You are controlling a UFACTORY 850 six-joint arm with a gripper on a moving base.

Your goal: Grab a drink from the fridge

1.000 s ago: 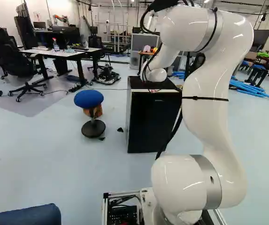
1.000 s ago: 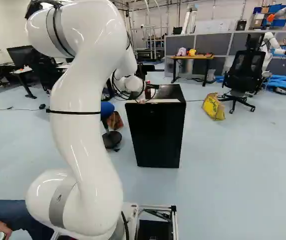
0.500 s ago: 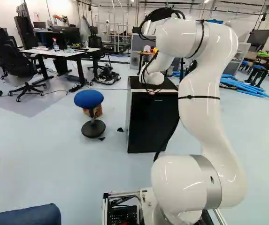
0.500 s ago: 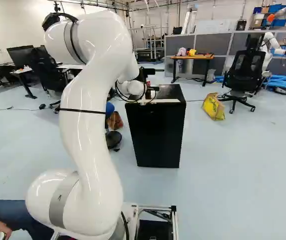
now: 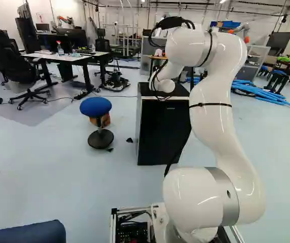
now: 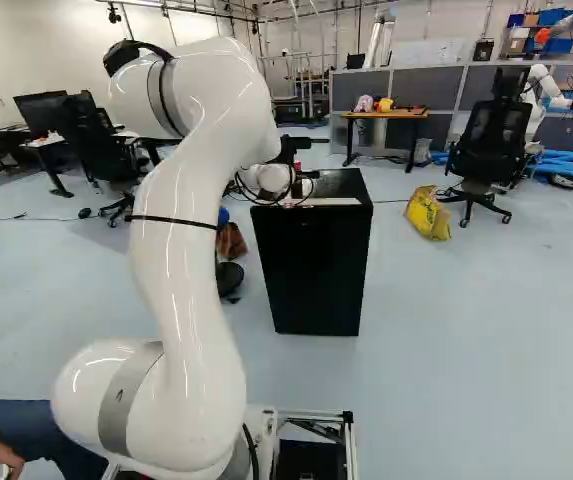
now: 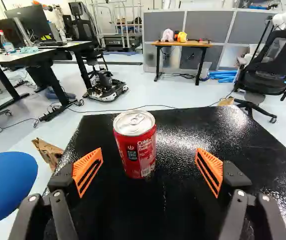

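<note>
Soda can (image 7: 135,145), red, is standing upright on the black mini fridge (image 6: 314,265) near the right base view's centre. The arm (image 6: 184,260) is leaning farther forward than a moment ago; the gripper (image 7: 149,151) is standing wide open, empty, apparently nearing a grasp.

Can (image 7: 137,150) hidden in left base view, stool (image 7: 8,182) cut off in wrist view

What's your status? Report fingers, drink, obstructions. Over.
Fingers open, gripping nothing. Red can upright on black fridge, seen between the fingers, gap each side. Nothing visible blocking the way to it.
</note>
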